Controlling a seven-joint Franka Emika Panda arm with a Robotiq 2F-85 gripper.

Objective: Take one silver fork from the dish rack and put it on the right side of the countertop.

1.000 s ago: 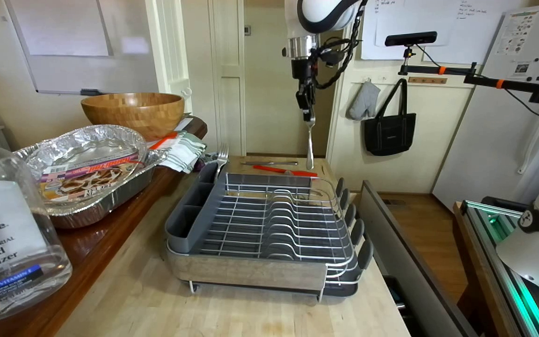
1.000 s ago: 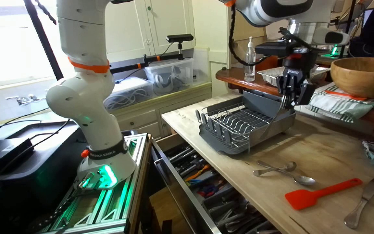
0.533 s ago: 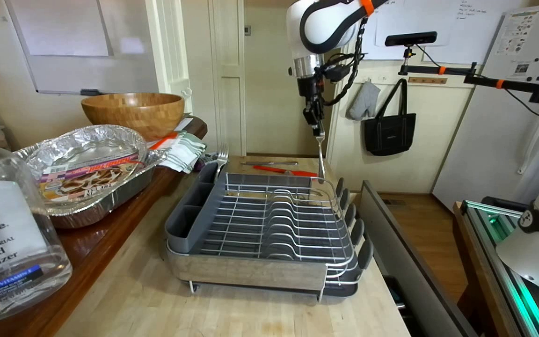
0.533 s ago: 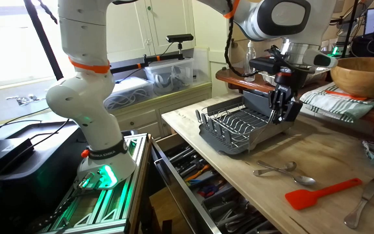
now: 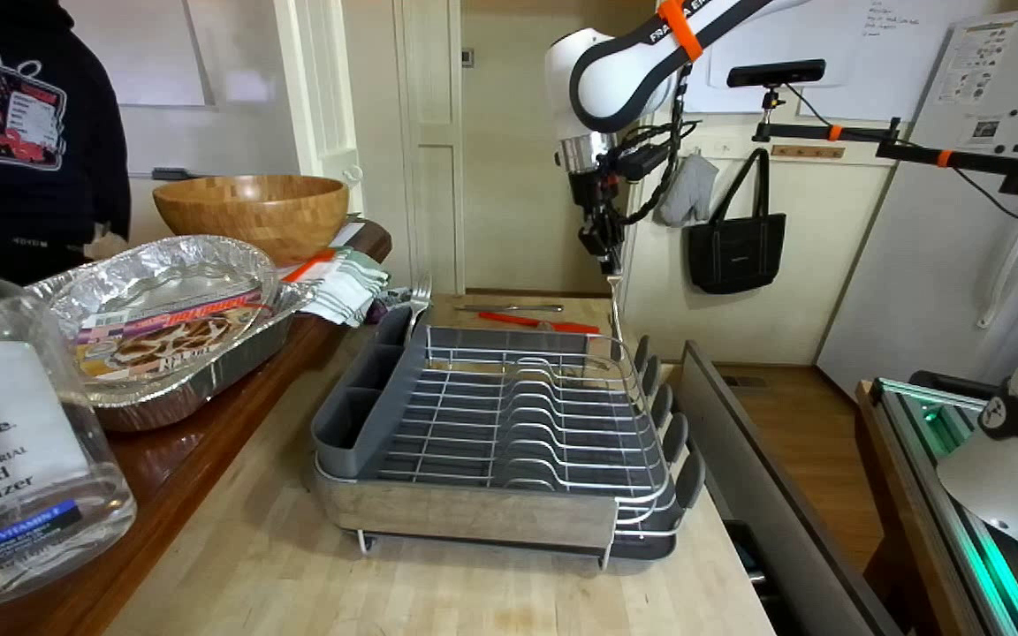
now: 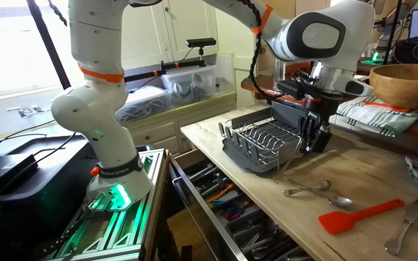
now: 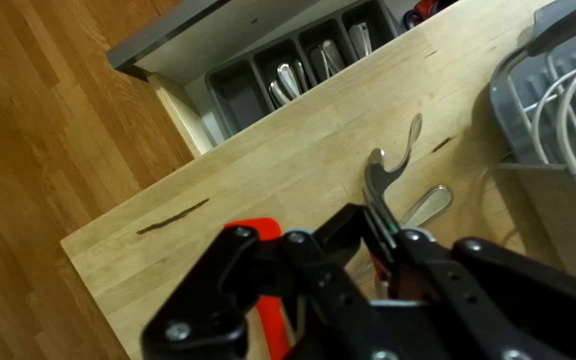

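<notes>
My gripper (image 5: 612, 268) is shut on a silver fork (image 5: 616, 305), gripping it by the tines with the handle hanging down. In the wrist view my gripper (image 7: 368, 220) has the tines of the fork (image 7: 382, 181) between its fingertips. The fork is above the countertop (image 7: 268, 175), past the end of the dish rack (image 5: 474, 508). The lower end of the handle is partly behind the rack in an exterior view; I cannot tell whether it touches the wood. Another fork (image 5: 421, 296) stands in the rack's grey cutlery holder. My gripper (image 6: 310, 146) is low beside the dish rack (image 6: 263, 139).
Two crossed spoons (image 6: 339, 201), a red spatula (image 6: 347, 220) and a knife (image 6: 408, 223) lie on the countertop (image 6: 368, 163). An open cutlery drawer (image 7: 233, 95) runs along the countertop's edge. A wooden bowl (image 5: 253, 216) and a foil tray (image 5: 182, 380) stand on a darker table.
My gripper has come down with the fork, moving a little right in an exterior view, so the handle is now lower, near the rack's end. A person has appeared at the left.
</notes>
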